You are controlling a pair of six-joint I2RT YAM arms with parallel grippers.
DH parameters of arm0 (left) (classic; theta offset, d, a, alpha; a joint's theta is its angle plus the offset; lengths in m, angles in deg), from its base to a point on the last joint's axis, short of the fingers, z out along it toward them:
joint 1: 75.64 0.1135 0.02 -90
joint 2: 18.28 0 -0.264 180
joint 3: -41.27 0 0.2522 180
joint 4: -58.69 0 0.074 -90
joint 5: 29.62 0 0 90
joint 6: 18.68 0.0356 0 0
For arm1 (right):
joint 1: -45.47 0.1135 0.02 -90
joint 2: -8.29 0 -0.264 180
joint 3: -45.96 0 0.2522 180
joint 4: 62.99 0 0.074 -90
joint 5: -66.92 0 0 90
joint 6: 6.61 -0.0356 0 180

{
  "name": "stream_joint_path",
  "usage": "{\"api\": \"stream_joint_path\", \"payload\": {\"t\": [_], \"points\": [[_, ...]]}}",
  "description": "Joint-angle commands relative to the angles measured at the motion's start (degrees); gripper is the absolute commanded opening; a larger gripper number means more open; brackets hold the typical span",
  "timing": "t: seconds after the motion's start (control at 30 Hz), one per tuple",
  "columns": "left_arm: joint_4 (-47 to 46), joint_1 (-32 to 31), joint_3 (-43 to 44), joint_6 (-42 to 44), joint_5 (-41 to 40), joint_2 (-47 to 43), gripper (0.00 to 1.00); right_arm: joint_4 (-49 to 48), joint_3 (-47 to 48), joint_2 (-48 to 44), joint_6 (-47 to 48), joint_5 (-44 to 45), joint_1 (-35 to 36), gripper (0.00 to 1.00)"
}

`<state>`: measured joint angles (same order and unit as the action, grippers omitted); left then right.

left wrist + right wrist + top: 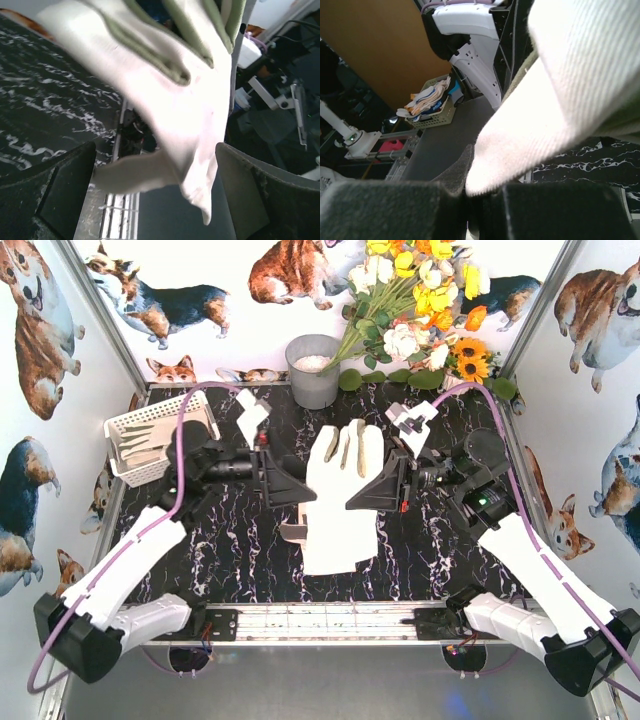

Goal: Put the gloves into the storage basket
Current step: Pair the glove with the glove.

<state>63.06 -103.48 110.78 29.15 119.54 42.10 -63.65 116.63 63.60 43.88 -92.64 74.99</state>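
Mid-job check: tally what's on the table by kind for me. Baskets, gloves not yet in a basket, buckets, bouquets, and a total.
storage basket: 1 (gloves inside, too jumbled to count)
glove outside it: 1
grey bucket: 1
flower bouquet: 1
Total: 4

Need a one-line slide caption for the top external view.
Right pincer holds a cream glove up at centre, left pincer open beside it; storage basket at rear left contains other gloves.

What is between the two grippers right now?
A cream-white glove, in the top view: the right gripper is shut on its edge, the left gripper open at its other side.
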Motion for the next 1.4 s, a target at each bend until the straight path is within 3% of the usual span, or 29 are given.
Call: {"api": "stream_joint_path", "payload": {"t": [0.0, 0.23, 0.33, 0.47, 0.57, 0.97, 1.23, 1.37], "points": [[-12.34, -5.51, 0.16, -4.84, 1.38, 3.88, 1.0, -5.88, 2.47, -0.49, -3.46, -2.49, -0.14, 0.0], [-20.7, -10.93, 1.4, -8.51, 2.28, 7.75, 1.0, -5.32, 1.61, -0.84, -2.93, -2.63, -0.16, 0.0], [-20.47, -10.65, -0.25, -8.4, 2.46, 6.25, 0.95, 1.0, 1.82, -1.28, 2.17, -1.38, -0.22, 0.0], [-17.63, -9.31, -1.39, -7.65, 2.14, 3.75, 0.79, 12.37, 3.12, -1.42, 11.32, 0.26, -0.63, 0.0], [-12.24, -7.72, -1.6, -4.73, 1.8, 1.52, 0.73, 18.14, 3.5, -1.52, 15.25, 1.41, -1.46, 0.0], [3.55, -6.01, -2.31, 3.39, 2.03, -2.73, 0.67, 24.34, 3.35, -2.66, 19.03, 3.92, -3.36, 0.0], [2.86, -6.0, -5.97, 2.17, 1.45, -3.69, 0.63, 23.82, 4.13, -2.82, 18.59, 3.53, -3.5, 0.0], [9.04, -6.0, -5.64, 5.69, 0.42, -3.16, 0.59, 23.95, 4.03, -2.95, 18.67, 3.68, -3.66, 0.0]]}}
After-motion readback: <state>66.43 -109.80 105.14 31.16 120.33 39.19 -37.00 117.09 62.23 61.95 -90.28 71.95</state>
